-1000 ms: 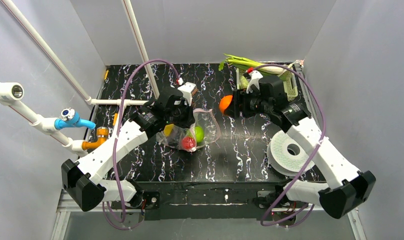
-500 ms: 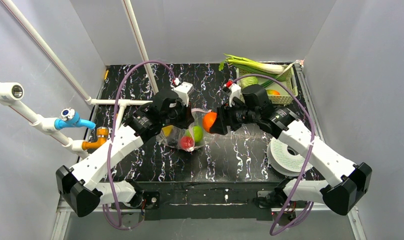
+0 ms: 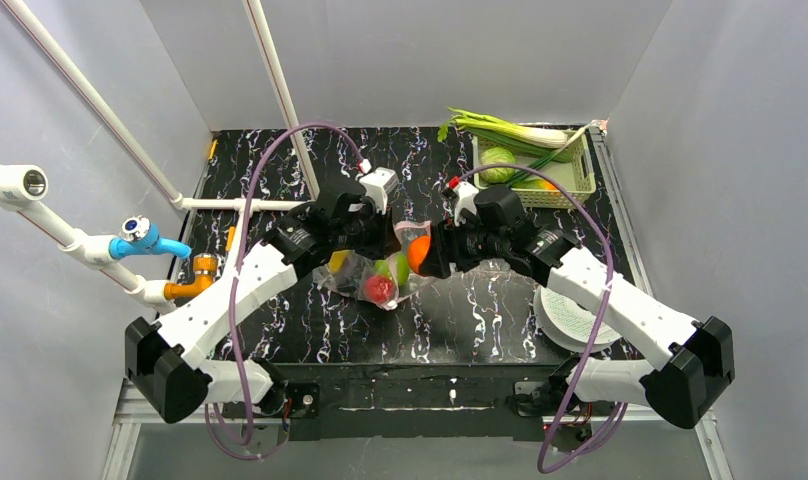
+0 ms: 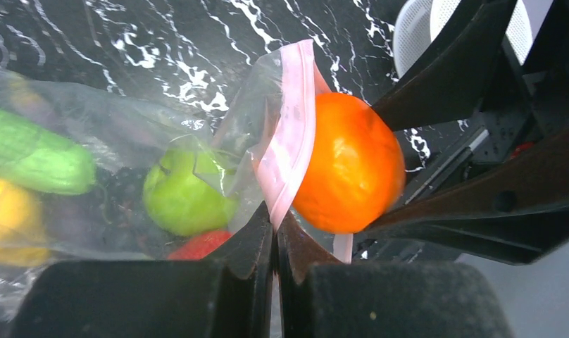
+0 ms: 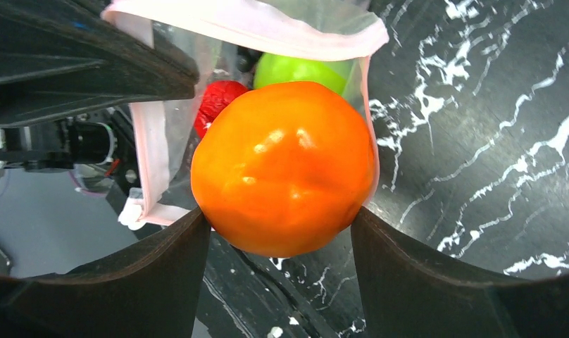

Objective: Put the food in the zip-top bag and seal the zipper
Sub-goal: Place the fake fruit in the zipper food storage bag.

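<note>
Clenching left jaws on pink zipper strip [image 4: 294, 134] of clear crinkly bag [image 4: 113, 120]; right jaws grasping glossy orange toy fruit [image 5: 285, 165].

Black tabletop [image 3: 280, 330] with white marbling, walled in by plain pale panels.

Upper right of the top view: pale green mesh basket [image 3: 584, 172]. A leek [image 3: 500, 127] lies across its far edge, leaves fanning left.

Lower right: white perforated disc [image 3: 562, 316] with a centre hole, flat on the table, partly hidden.

Left side: white pipes [image 3: 80, 90], blue valve [image 3: 140, 238], orange fitting [image 3: 202, 268] below it.
</note>
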Available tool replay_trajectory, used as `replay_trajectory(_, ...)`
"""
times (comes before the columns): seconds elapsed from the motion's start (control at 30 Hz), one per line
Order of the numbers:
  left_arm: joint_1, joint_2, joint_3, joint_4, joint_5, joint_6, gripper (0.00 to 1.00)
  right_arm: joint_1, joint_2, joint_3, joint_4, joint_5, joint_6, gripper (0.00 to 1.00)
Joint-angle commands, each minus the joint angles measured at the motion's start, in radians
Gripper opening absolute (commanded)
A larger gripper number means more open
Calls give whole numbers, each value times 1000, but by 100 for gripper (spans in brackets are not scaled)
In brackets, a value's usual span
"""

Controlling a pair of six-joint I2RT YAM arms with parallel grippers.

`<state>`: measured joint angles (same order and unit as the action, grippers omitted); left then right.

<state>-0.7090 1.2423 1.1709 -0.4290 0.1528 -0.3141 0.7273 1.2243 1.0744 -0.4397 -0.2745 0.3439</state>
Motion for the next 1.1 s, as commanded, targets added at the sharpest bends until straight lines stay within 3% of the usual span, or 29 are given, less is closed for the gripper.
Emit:
replay_trajectory(0.0, -4, 40, -13, 45, 135, -66, 0, 3, -49, -65, 48, 96, 25, 4)
replay_trajectory(0.23, -15, 97, -10, 66, 227, -104, 0, 3, -70, -198, 175, 110, 93, 3)
replay_trajectory(1.07, -102, 128, -25, 86, 234, -131, 0, 1, -2, -322, 341, 177, 203, 3)
